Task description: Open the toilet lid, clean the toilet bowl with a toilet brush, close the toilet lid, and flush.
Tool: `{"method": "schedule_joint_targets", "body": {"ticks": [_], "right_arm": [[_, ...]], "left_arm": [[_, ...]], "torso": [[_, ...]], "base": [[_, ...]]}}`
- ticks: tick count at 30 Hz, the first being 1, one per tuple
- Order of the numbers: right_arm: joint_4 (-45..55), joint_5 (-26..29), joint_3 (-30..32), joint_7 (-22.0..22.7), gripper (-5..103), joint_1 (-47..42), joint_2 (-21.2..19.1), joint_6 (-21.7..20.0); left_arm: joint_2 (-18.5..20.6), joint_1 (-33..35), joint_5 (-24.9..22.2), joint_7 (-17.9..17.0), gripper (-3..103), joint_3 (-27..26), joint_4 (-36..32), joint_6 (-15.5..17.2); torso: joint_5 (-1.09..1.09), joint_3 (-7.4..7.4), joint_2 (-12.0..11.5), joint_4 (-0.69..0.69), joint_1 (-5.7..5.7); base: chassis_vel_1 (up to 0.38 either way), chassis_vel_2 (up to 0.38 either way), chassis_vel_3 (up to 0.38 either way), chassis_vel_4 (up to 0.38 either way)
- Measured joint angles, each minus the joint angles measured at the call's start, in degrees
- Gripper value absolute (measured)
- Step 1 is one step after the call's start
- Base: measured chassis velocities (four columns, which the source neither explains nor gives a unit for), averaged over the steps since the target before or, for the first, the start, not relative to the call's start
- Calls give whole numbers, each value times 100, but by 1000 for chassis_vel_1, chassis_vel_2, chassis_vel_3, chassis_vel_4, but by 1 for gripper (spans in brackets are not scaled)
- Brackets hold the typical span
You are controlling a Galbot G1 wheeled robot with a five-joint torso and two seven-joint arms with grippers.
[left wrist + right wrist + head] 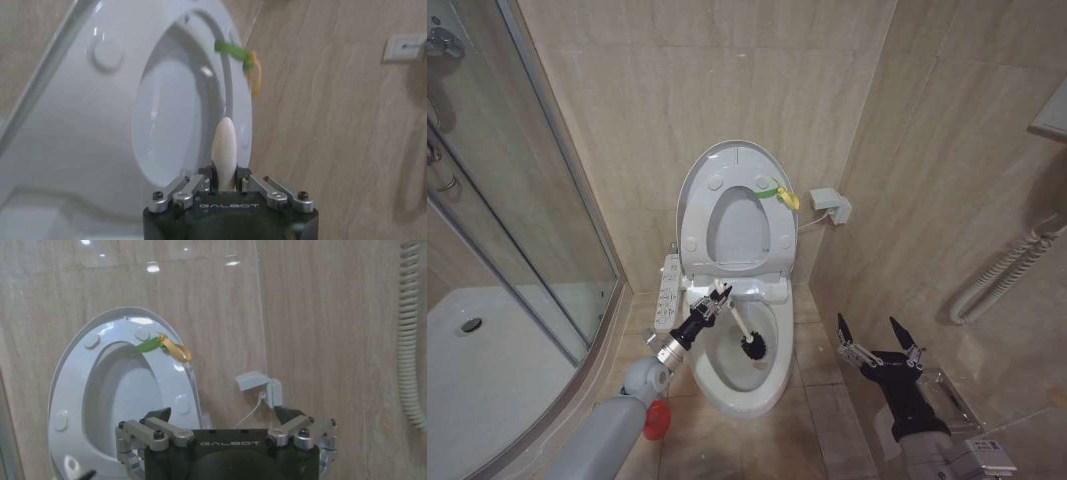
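The toilet lid (732, 190) stands raised with the seat ring against the wall behind the toilet, which leaves the toilet bowl (745, 372) open from above so a tool can reach the basin; its green-and-yellow loop tag (779, 194) sits at the lid's upper edge, toward the right. The left gripper (716, 297) hangs over the rear left of the bowl with its fingers clamped on the top of the toilet brush (742, 329), and the left wrist view shows the rounded end of the pale handle poking up between the closed fingers. The handle slants down and to the right from that grip, a tilt that seems chosen to put the dark bristle head inside the basin, close to the inner right wall, rather than over the rim; this looks like the scrubbing step in hand, though whether the bristles touch the ceramic cannot be told. The brush is a thin white stick with a small dark head. The red holder (656, 419) rests on the floor beside the bowl's left front, partly hidden by the left arm. The right gripper (879, 342) waits well to the right of the bowl above the floor tiles, its fingers spread apart and holding nothing, clear of the working arm.
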Motion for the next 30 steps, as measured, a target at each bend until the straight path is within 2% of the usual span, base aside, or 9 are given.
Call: {"method": "schedule_joint_targets", "body": {"ticks": [5, 14, 20, 23, 26, 30], "right_arm": [[0, 0, 0, 0, 100, 0, 0, 0], [0, 0, 0, 1, 100, 0, 0, 0], [0, 0, 0, 0, 100, 0, 0, 0], [0, 0, 0, 0, 100, 0, 0, 0], [0, 0, 0, 0, 100, 0, 0, 0], [0, 0, 0, 0, 100, 0, 0, 0]], "left_arm": [[-213, -122, 200, 105, 21, 135, 560, -145], [-644, -420, 978, 417, 21, 117, 1689, -672], [-670, -442, 1046, 428, 21, 140, 1552, -668], [-669, -386, 898, 400, 21, 204, 1075, -537], [-693, -351, 822, 392, 21, 228, 870, -479], [-778, -330, 836, 445, 21, 204, 989, -502]], "torso": [[0, 0, 0, 0, 0], [0, -1, 1, 1, 0], [0, 0, 1, 1, 0], [-1, 0, 1, -2, 0], [0, 0, 1, -2, 0], [-1, 0, 1, -1, 0]], "base": [[0, 0, 0, 0], [0, 0, 0, 0], [0, 0, 0, 0], [0, 0, 0, 0], [0, 0, 0, 0], [0, 0, 0, 0]]}}
